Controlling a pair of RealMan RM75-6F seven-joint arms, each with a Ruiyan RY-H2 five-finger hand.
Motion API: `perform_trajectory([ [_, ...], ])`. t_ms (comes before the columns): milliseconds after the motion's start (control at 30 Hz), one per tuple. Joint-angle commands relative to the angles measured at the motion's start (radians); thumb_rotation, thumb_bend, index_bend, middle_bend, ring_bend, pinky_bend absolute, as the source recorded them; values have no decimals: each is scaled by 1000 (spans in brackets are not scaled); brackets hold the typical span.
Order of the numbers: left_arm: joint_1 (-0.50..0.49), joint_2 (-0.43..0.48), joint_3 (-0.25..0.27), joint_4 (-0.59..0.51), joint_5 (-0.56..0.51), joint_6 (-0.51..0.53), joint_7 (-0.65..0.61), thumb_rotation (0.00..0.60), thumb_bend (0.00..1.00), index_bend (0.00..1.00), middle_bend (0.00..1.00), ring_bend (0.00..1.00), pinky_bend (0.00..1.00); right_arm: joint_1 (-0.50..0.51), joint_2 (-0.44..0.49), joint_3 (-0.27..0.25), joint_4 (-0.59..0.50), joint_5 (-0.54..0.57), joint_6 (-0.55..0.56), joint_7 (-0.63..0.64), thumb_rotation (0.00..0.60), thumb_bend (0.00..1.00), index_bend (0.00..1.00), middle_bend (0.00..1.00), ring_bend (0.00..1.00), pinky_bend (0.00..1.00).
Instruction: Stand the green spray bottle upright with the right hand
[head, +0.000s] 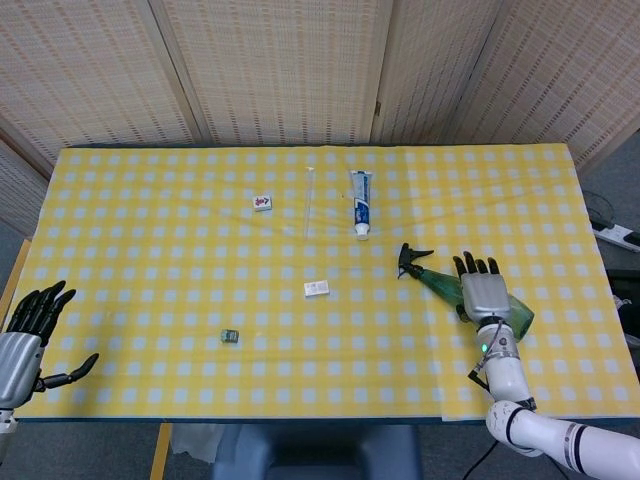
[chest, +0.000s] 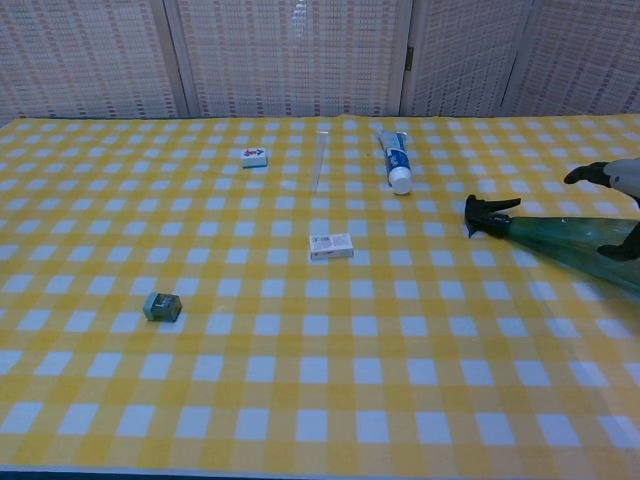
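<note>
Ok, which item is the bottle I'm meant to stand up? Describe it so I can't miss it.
On the yellow checked tablecloth, look to the right side, below the white toothpaste tube. The translucent green plastic spray bottle lies on its side under the right robot hand, the only green item with a black trigger nozzle.

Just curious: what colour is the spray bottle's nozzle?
Black trigger nozzle on the green spray bottle; clearest in the chest view.

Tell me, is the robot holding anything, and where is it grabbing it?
Nothing is held yet. The right robot hand hangs open over the green spray bottle, and the left robot hand is open too.
</note>
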Motion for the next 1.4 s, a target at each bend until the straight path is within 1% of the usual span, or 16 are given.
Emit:
perform_trajectory([
  [33,-1,1,1,2,-1,-4,-1,257,280,5,13,16,0,28,-35,-17,48,26,-19,5,600,392,0,66,106,0],
  [200,-1,3,0,1,-5,-4,-5,258,281,5,13,16,0,40,-70,-37,102,5,-14,33,600,392,24,160,178,0],
  [267,-1,3,-2,2,-7,-4,-9,258,280,5,13,16,0,42,-82,-45,122,-11,-17,50,600,392,72,195,208,3],
  [333,-2,4,-2,3,-11,-7,-11,258,280,5,12,16,0,43,-91,-52,137,-26,-18,67,600,392,151,261,262,28],
  [400,-2,4,-3,3,-13,-8,-11,260,281,3,11,16,0,44,-97,-60,151,-42,-12,76,600,392,254,342,332,89],
  [567,-2,4,-4,2,-17,-10,-8,259,281,2,10,16,0,45,-103,-65,164,-66,0,98,600,392,420,463,443,243],
  [667,-2,4,-5,2,-20,-11,-7,259,281,2,9,16,0,29,-106,-60,165,-142,39,164,600,392,511,539,515,351],
  [733,-2,4,-5,1,-21,-11,-5,258,281,3,9,16,0,9,-99,-59,155,-233,70,247,600,392,550,574,550,398],
  [800,-2,4,-5,0,-22,-14,-4,255,281,3,9,16,0,-16,-91,-59,151,-341,119,343,600,392,570,592,576,423],
  [867,-3,7,-2,-2,-20,-18,-8,257,281,3,9,16,0,-49,-97,-54,170,-479,206,483,600,393,584,606,597,442],
  [900,-3,8,-2,-3,-20,-19,-10,257,281,3,8,16,0,-70,-113,-43,195,-553,268,589,600,392,586,608,599,445],
  [967,-4,8,-3,-3,-21,-19,-10,258,281,3,8,16,0,-97,-149,-23,248,-647,356,779,600,392,586,608,607,447],
  [1000,-4,7,-3,-3,-23,-20,-9,258,281,3,8,17,0,-112,-175,-11,287,-688,397,908,600,392,586,608,611,447],
  [1100,-8,12,5,-9,-15,-33,-16,259,280,3,8,16,0,-132,-217,-5,377,-754,430,1173,600,392,586,608,617,447],
  [1267,-18,42,40,-20,49,-39,-87,260,281,3,3,17,0,-153,-290,-16,541,-831,479,1476,600,391,586,615,622,447],
  [1400,-20,48,42,-17,38,-53,-99,261,281,3,3,17,0,-154,-343,-50,667,-871,446,1733,600,392,586,615,620,447],
])
